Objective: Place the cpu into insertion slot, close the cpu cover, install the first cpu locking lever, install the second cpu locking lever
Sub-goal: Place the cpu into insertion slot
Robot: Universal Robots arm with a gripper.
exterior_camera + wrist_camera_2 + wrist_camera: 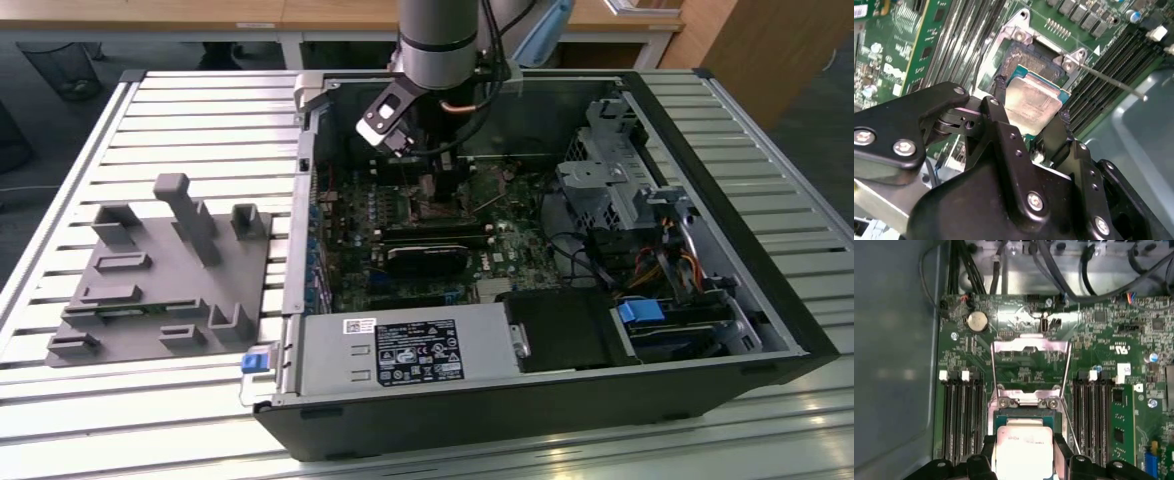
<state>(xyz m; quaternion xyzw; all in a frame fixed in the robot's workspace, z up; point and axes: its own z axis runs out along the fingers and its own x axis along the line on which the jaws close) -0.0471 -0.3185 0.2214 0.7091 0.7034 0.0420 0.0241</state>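
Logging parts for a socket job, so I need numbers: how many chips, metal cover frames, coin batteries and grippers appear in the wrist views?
chip: 1
cover frame: 1
coin battery: 1
gripper: 1
Total: 4

slatted metal bench, wooden desks behind it

a pale metal table (200, 110) of long parallel slats spans the exterior view, with bright glare lying on the slats at its near edge toward the exterior view's right. beyond its far edge stand light wooden desks (160, 12) on white legs (290, 48). a black wire-mesh wastebasket (60, 62) sits near them on the exterior view's left, on a dark grey floor (160, 58). a brown wooden panel (761, 50) stands at the far corner on the exterior view's right.
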